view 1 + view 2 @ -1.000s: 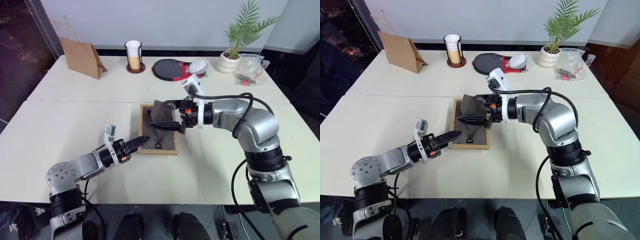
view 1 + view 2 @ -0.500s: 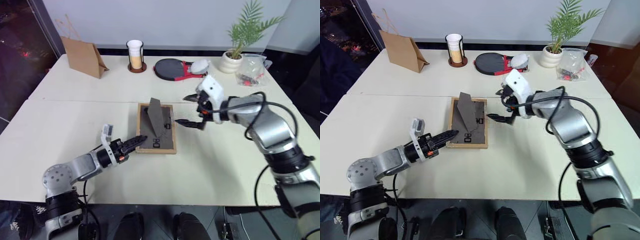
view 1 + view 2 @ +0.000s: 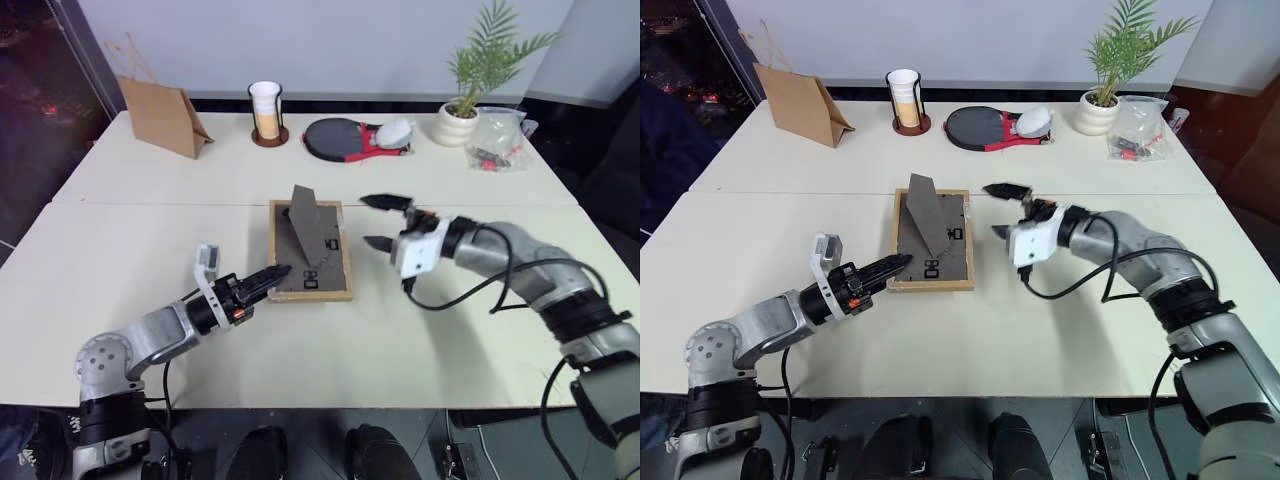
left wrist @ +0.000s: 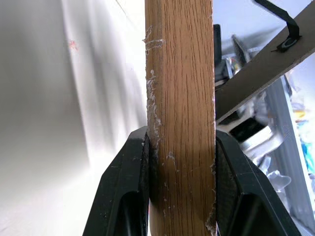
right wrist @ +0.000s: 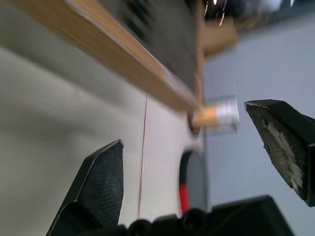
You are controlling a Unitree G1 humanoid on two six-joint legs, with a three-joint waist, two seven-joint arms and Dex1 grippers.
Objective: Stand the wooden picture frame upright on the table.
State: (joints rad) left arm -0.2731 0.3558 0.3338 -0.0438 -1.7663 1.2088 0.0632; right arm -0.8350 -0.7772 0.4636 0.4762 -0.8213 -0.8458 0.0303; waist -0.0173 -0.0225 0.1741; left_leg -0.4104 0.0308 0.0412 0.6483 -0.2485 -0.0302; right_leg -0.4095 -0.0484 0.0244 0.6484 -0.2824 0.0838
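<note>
Left wrist view shows the left gripper [image 4: 181, 184] clamped on the frame [image 3: 312, 252] edge; the frame is held back-up above the table [image 3: 150, 230], stand raised. Right gripper [image 3: 380, 222] hangs just beside it, jaws wide, holding nothing

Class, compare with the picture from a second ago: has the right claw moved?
Yes. The right claw has left the stand on the frame and now sits open beside the frame's right edge.
</note>
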